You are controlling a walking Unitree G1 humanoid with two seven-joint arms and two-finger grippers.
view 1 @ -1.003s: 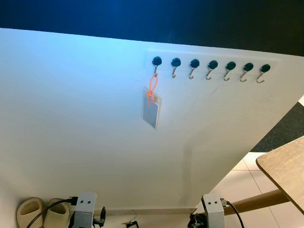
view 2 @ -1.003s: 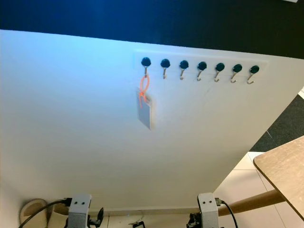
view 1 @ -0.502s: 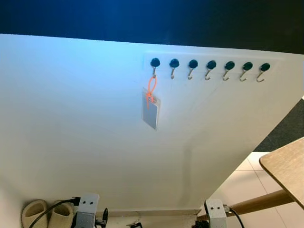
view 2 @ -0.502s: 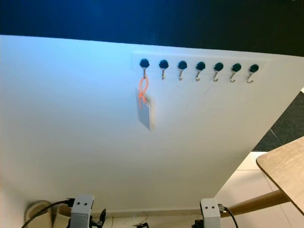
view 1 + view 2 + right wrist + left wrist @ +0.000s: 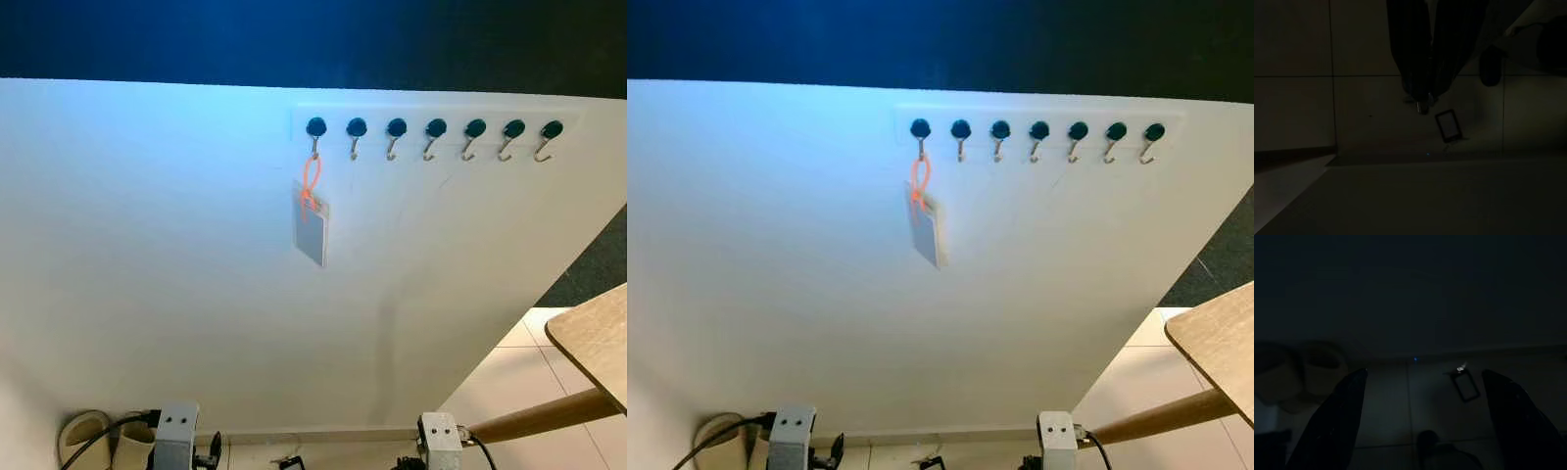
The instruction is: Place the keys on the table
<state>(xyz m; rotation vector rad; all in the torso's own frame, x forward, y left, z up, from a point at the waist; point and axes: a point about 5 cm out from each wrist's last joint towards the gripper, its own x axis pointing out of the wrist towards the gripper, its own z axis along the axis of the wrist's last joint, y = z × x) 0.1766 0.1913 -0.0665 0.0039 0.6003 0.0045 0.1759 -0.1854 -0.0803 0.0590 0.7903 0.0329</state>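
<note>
A grey card [image 5: 311,223] hangs on an orange loop [image 5: 311,183] from the leftmost hook of a hook row [image 5: 434,128] on the white wall. Both arms hang low, with their wrists at the bottom edge, left [image 5: 176,431] and right [image 5: 439,434]. In the dark left wrist view my left gripper [image 5: 1424,373] is open, its fingers wide apart above the floor. In the right wrist view my right gripper [image 5: 1422,102] is shut with a small metallic thing at its fingertips. A small dark rectangular tag [image 5: 1448,126] with a shiny bit lies on the floor tiles below both grippers [image 5: 1465,386].
A light wooden table [image 5: 593,345] juts in at the right edge, with its leg [image 5: 529,423] slanting down to the floor. Pale slippers [image 5: 83,439] sit by the wall at lower left. A black band runs above the white wall.
The whole picture has rolled slightly, so the hook row now looks level: the camera moved. The card still hangs on its hook, and both arms stay low.
</note>
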